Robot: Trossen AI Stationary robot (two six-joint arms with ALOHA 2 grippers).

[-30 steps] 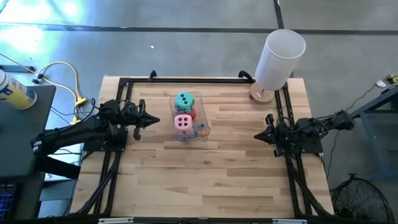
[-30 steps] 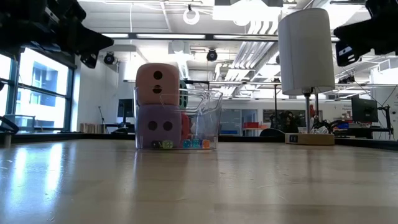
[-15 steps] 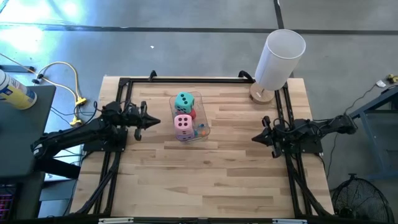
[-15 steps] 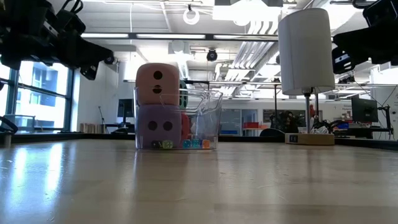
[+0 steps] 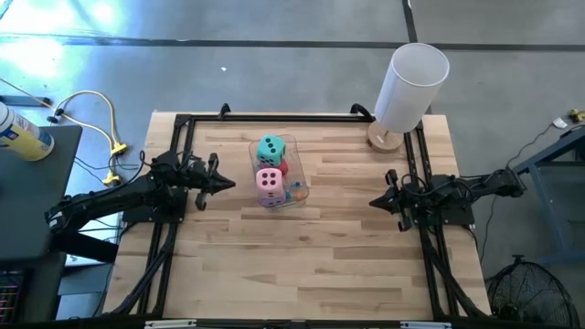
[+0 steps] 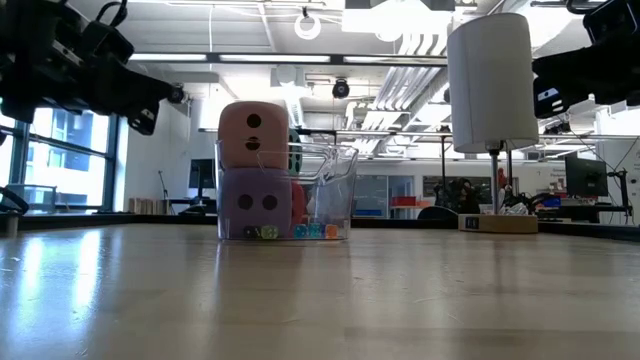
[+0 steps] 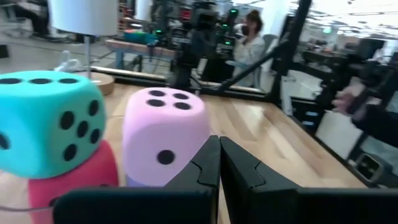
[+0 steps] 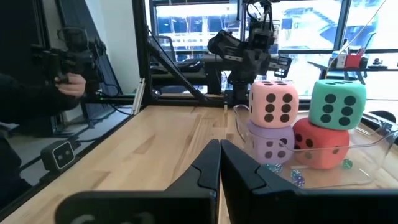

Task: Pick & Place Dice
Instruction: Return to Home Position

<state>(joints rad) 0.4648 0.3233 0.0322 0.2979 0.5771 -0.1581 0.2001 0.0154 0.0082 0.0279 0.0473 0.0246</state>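
Wooden table with a black frame around it, one arm on each side. White cylinder stands on a round base at the far right corner. Transparent bin sits mid-table, towards the far edge and left of centre, and all four large dice are inside it, stacked two high: pink die on top of purple die, teal die on top of red die, the two stacks side by side and touching. Left pincer hangs above the table just beside the bin's left wall, pointing at the pink die, fingers pressed together, holding nothing. Right pincer is well apart from the bin near the table's right side, pointing at it, fingers also together and empty. Tiny coloured dice lie on the bin floor next to the lower dice.
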